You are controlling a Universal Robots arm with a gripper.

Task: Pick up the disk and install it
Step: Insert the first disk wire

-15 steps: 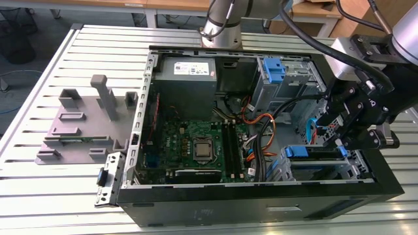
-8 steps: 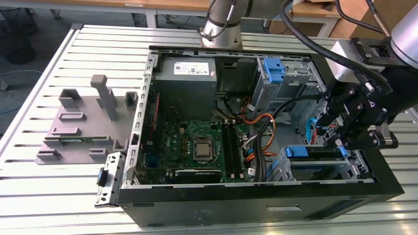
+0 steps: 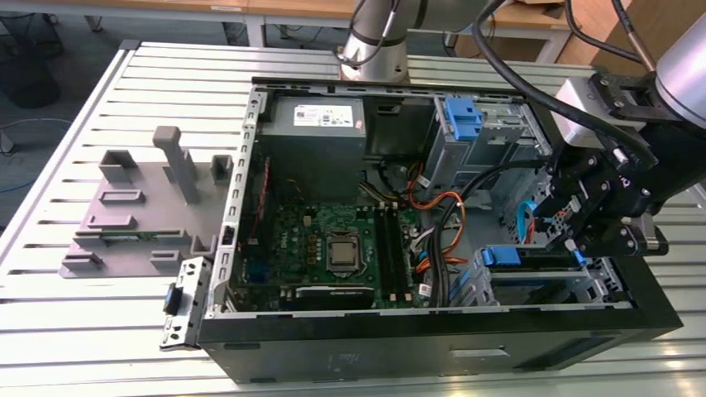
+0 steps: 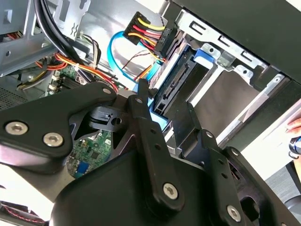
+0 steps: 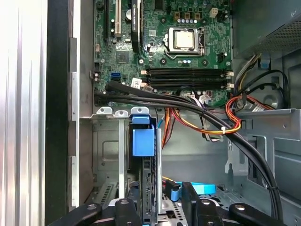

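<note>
The disk (image 5: 149, 188) stands on edge in the drive cage (image 3: 551, 281) at the front corner of the open computer case, on the exterior view's right. Its blue carrier tab (image 5: 142, 139) sticks up at the cage rim. In the second wrist view the disk (image 4: 175, 82) shows its dark connector edge, with a power plug and a blue cable just above it. My gripper (image 3: 563, 240) hangs over the cage. Its black fingers (image 5: 126, 207) straddle the disk's end, one against the blue carrier, the other with a gap to the disk. The gripper (image 4: 164, 107) looks open.
The case (image 3: 441, 339) lies open on a slotted metal table. Inside are the motherboard (image 3: 331, 240), a grey power supply (image 3: 317, 122), a blue bracket (image 3: 464, 116) in the far bay and loose cables (image 5: 207, 117). A grey fixture (image 3: 132, 215) stands on the exterior view's left. A hand (image 4: 295, 129) shows outside the case.
</note>
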